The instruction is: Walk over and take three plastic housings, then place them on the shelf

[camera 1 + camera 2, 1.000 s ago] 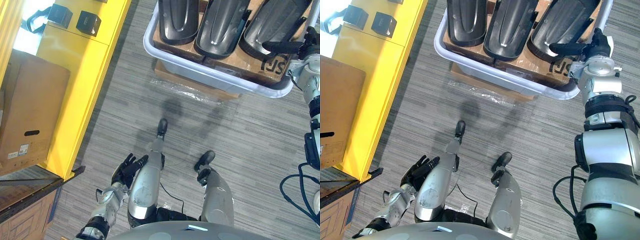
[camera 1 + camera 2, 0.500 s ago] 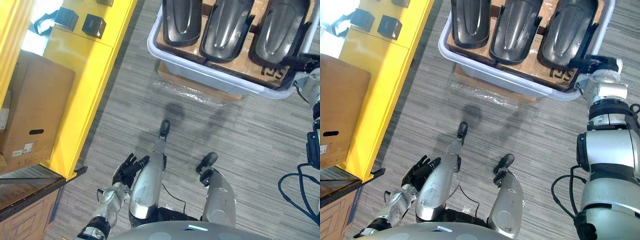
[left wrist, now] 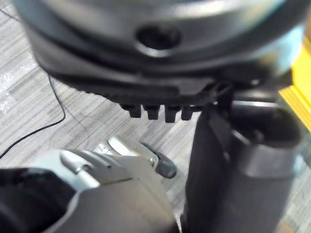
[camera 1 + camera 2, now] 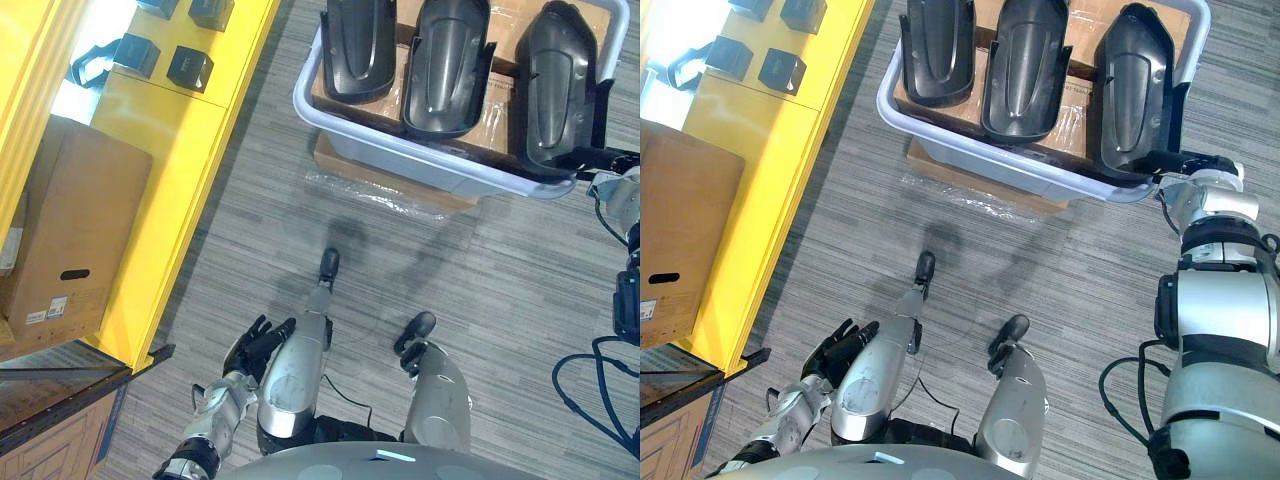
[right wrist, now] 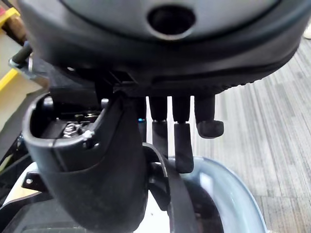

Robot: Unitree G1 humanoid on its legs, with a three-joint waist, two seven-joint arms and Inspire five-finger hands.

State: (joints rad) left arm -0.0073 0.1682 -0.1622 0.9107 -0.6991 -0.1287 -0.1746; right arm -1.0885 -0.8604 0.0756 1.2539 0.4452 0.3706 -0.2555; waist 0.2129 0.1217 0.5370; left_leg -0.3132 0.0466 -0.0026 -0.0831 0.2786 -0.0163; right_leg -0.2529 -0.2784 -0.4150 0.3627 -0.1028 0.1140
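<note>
1. resting side by side in a pale tray [image 4: 425, 163] set on a carton [image 4: 332, 157]: three dark housings [image 4: 443, 60].
2. right hand [image 4: 1188, 162] at the tray's near right corner, fingers closed, gripping the near end of the rightmost housing [image 4: 1132, 85].
3. left hand [image 4: 256, 343] low at the robot's side, fingers relaxed, empty.
4. yellow shelf [image 4: 170, 150] on the left, well apart from the tray.

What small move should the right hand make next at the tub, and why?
Probably lift the rightmost housing up out of the tub. The hand is closed on the near end of that housing and holds it.
</note>
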